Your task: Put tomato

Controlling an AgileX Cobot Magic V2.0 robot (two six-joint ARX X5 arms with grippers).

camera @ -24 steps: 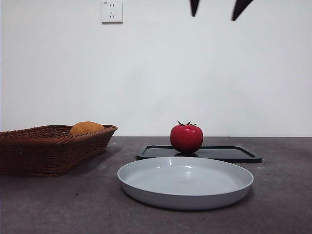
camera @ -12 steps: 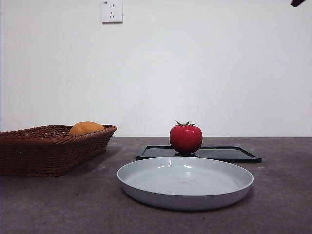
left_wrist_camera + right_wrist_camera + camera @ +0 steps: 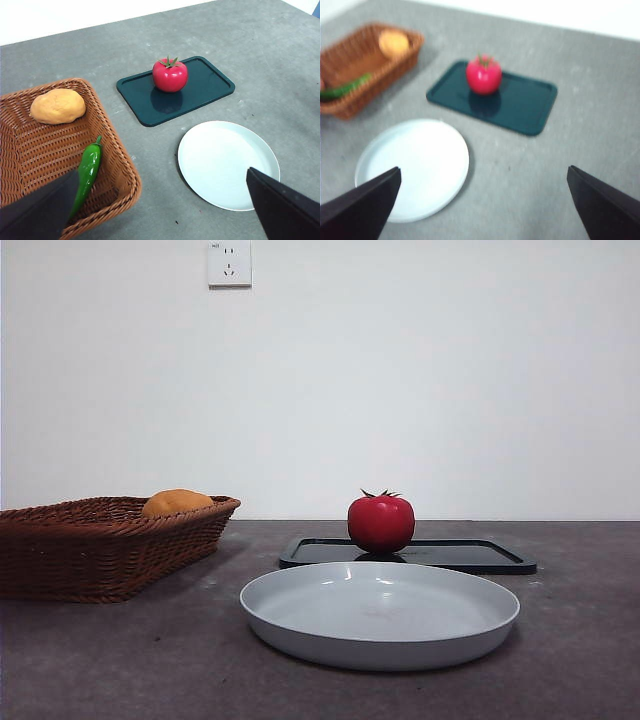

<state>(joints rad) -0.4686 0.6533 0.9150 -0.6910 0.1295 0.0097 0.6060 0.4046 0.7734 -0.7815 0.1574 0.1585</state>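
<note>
Grey tabletop [image 3: 120, 660], white wall behind.
The tomato [image 3: 381, 523] — glossy red, green stem up — sits on the dark tray [image 3: 470, 556]; both grippers' jaws hang spread wide, empty, above.

Only the jaws show. The left gripper [image 3: 165, 210] has two matte black wedges, flat-faced, tapering to points. The right gripper [image 3: 485, 210] looks the same: plain black, unmarked.
</note>
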